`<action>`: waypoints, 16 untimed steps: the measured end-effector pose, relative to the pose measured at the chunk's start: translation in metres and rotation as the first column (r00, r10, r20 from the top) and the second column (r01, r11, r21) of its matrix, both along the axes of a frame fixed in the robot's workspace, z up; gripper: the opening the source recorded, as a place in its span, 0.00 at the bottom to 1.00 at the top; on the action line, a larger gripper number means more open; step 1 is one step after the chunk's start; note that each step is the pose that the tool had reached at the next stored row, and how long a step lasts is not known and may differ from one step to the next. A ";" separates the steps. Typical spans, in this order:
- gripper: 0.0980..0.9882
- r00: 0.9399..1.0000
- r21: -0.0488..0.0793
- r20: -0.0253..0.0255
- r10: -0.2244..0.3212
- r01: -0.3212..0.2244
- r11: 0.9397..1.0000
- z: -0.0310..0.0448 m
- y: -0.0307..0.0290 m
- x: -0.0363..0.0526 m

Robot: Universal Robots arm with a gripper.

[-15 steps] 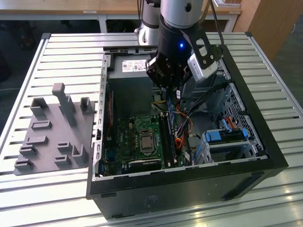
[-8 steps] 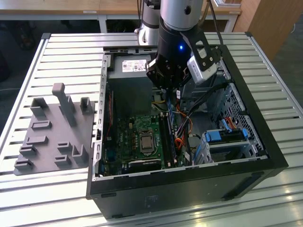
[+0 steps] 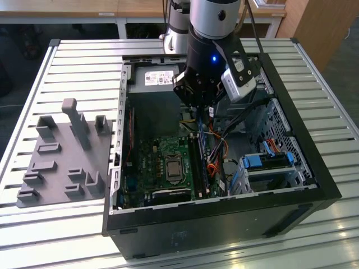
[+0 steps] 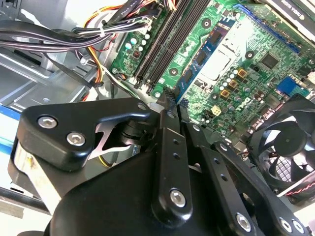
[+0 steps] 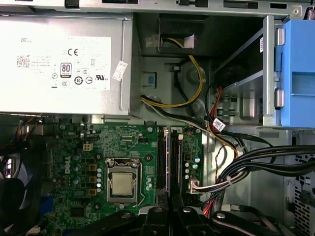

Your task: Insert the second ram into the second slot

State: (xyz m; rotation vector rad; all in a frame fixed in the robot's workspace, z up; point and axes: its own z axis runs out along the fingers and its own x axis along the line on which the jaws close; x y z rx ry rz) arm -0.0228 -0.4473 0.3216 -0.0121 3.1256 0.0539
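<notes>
Hovers with the gripper (image 3: 200, 106) over the open black computer case (image 3: 196, 232), at about twelve o'clock of the processor socket (image 3: 173, 168) in the exterior view and close above the green motherboard (image 3: 147, 162). Pinches narrow on the second ram (image 4: 192, 73), a thin, flat, dark-blue board set with dark rectangular chips, reaching out from the matte black fingertips (image 4: 170, 101) in the second wrist view. Holds it roughly parallel to the memory slots (image 5: 160, 162), long black plastic channels lying side by side, just at three o'clock of the socket in the exterior view. Looks to be in the approach step, by this reading: stick gripped and aligned, not yet seated, with a gap to the board below. Calls, on that judgement, for keeping the lower edge square to the second slot, then a straight, firm press, given rigid fibreglass and a tight plastic channel, unforgiving of tilt. Cannot pick out the second slot among the channels from here, nor any stick already seated. Sits near bundled black cables (image 5: 256, 162) and red and yellow wires, soft and springy by the look, at three o'clock of the slots in the exterior view. Shares the ribbed metal table (image 3: 73, 56) with a grey moulded fixture tray (image 3: 61, 168), blocky and matte, at nine o'clock of the case.
</notes>
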 end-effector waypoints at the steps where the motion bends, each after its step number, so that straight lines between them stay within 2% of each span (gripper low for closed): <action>1: 0.04 1.000 0.000 0.000 0.000 0.000 1.000 -0.0003 0.0000 0.0000; 16: 0.04 1.000 0.000 0.000 0.000 0.000 1.000 -0.0059 -0.0001 0.0000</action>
